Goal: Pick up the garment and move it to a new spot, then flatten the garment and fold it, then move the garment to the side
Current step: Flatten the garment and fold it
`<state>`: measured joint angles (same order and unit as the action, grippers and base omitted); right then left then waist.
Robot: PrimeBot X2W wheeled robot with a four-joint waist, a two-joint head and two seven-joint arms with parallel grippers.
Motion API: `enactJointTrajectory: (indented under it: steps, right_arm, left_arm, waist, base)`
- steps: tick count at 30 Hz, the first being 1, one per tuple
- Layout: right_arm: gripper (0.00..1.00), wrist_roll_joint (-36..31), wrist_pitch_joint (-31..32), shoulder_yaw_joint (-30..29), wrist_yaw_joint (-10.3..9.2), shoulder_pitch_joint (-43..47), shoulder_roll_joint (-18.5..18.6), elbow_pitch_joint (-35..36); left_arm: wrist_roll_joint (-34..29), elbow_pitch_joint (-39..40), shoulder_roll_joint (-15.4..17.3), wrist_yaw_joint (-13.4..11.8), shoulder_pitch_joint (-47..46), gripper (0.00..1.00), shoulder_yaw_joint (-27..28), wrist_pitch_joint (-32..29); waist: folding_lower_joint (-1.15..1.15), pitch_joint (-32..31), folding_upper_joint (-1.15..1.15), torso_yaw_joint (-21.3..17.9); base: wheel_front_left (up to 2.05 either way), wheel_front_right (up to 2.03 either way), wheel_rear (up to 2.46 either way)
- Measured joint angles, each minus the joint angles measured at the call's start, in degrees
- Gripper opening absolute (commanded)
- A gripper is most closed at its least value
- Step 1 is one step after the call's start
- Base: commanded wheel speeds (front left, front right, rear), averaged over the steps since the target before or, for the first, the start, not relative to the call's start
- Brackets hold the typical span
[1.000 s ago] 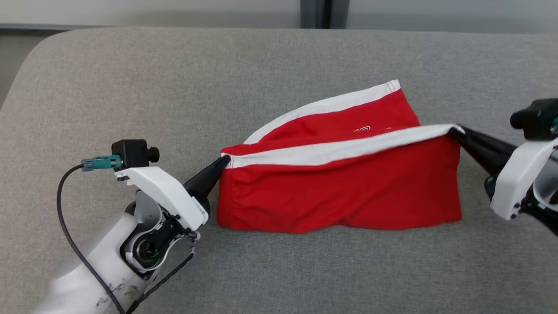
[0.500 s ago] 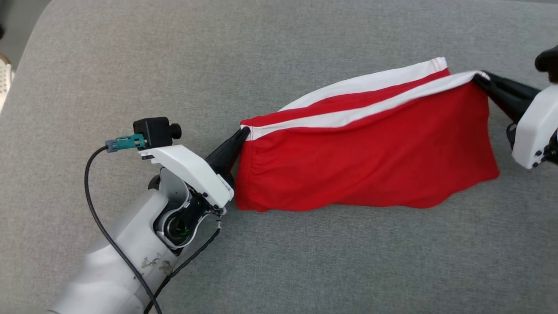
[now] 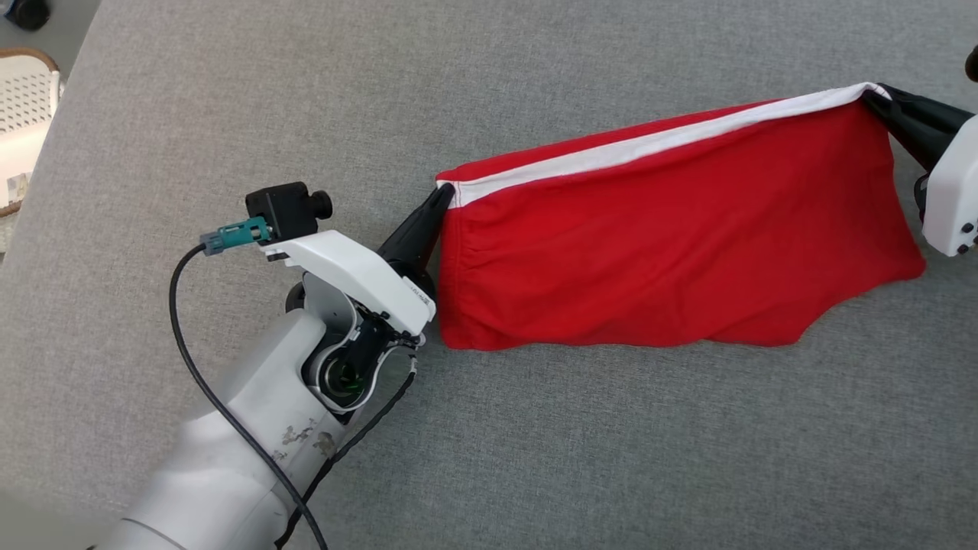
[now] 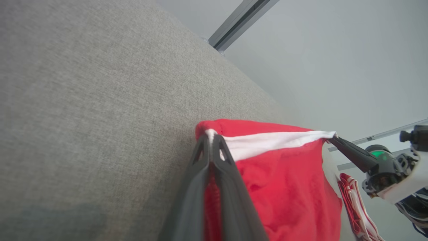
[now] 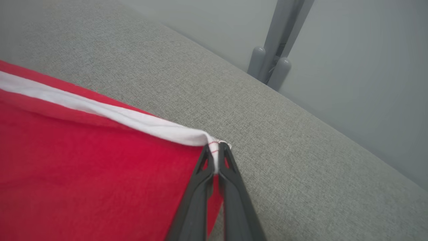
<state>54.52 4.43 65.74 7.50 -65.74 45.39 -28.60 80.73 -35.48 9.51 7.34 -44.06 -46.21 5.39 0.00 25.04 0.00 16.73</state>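
Left claw (image 3: 442, 192): fingers together, clamped on the waist end of the white side stripe of the red garment (image 3: 672, 237). The left wrist view confirms it: the tips (image 4: 210, 137) pinch the stripe at its waist end.

Right claw (image 3: 871, 95): also clamped, on the leg-hem end of the stripe. In the right wrist view the stripe's end with its red stitching sits right between the tips (image 5: 215, 145).

The garment spans claw to claw with the side stripe pulled into a nearly straight line between the two tips. The right claw's end sits further from the camera than the left claw's end. The red body hangs below the stripe toward the robot. Slight gathers just beside the left claw, and a looser flared corner under the right claw. The lower edge looks to be touching the grey fabric surface (image 3: 535, 458), but I can't confirm contact along the full length.

The left claw's wrist camera (image 3: 286, 210) and black cable (image 3: 183, 336) trail behind it. White wicker item (image 3: 23, 114) well off to the left claw's outer side, past the surface edge. Grey post (image 5: 277, 50) beyond the surface ahead of the right claw.
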Motion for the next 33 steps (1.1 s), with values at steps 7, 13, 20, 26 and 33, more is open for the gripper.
enactJointTrajectory:
  steps: [7,13,20,26,33]
  right_arm:
    - [0.00,0.66,-1.43,3.23,0.00,-2.48,-0.87,-3.53]
    - [0.00,2.91,-1.63,5.04,0.00,-3.96,-2.89,-6.60]
    - [1.00,5.83,-3.28,5.39,0.00,-4.20,-5.58,-11.32]
    - [1.00,7.15,-6.25,5.61,0.00,-3.08,-6.87,-14.60]
    - [1.00,8.02,-15.02,4.56,0.00,-0.43,-9.32,-18.94]
  left_arm:
    - [-0.12,-1.03,-1.75,0.01,-1.39,0.00,-0.90,1.29]
    - [-0.75,-2.04,-2.13,0.01,-2.66,0.00,-1.88,1.70]
    - [-2.07,-5.35,-2.79,0.08,-3.64,1.00,-2.56,3.32]
    - [-2.56,-8.54,-2.50,0.08,-3.16,1.00,-2.24,5.45]
    - [-4.37,-9.66,0.07,-0.21,-2.40,1.00,1.02,8.92]
  waist:
    - [0.00,1.45,0.00,1.12]
    - [0.00,2.39,0.00,1.05]
    - [0.00,1.96,0.00,0.20]
    - [0.00,0.00,0.00,-0.99]
    - [0.00,-4.12,0.00,-3.38]
  base:
    - [0.00,0.00,0.00]
    - [0.00,0.00,0.00]
    - [0.00,0.00,0.00]
    - [0.00,0.00,0.00]
    - [0.00,0.00,0.00]
